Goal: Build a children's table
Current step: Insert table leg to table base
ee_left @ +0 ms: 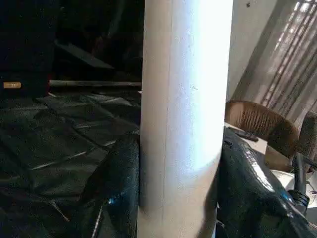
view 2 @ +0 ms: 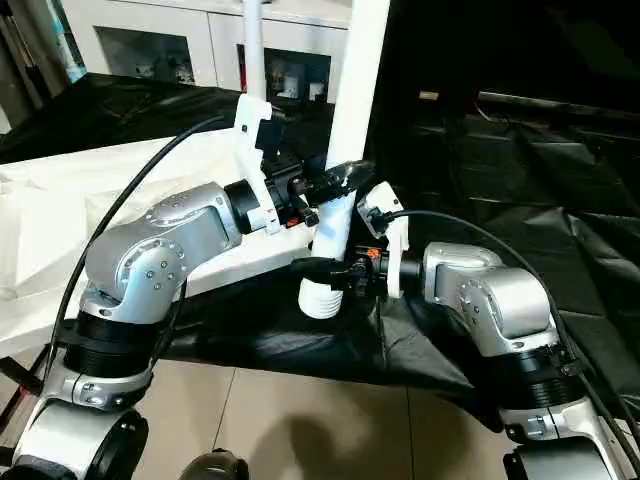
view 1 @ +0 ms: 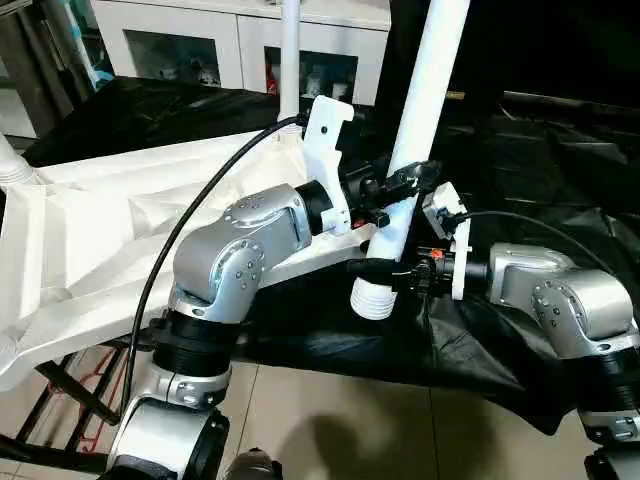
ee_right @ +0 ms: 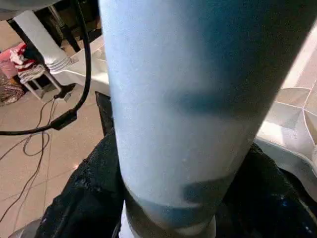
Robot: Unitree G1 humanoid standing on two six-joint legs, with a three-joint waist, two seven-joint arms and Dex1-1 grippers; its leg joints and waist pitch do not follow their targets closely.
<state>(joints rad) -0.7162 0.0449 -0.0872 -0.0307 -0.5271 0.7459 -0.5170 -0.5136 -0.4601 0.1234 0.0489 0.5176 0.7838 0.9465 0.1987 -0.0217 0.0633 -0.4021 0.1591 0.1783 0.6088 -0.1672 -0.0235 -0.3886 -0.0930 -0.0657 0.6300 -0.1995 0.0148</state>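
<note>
The children's table top lies upside down on the left, ribbed underside up. One white leg stands upright at its far corner. A second long white leg is held nearly upright beside the top's right edge, threaded end down and hanging free above the black sheet. My left gripper is shut on this leg partway up; its dark fingers press both sides of the tube. My right gripper is shut on the same leg lower down, just above the thread, with its fingers hugging it.
A black sheet covers the surface at centre and right. A white glass-door cabinet stands at the back. Another white leg end shows at the far left. Tiled floor lies in front, and a black cable loops over my left forearm.
</note>
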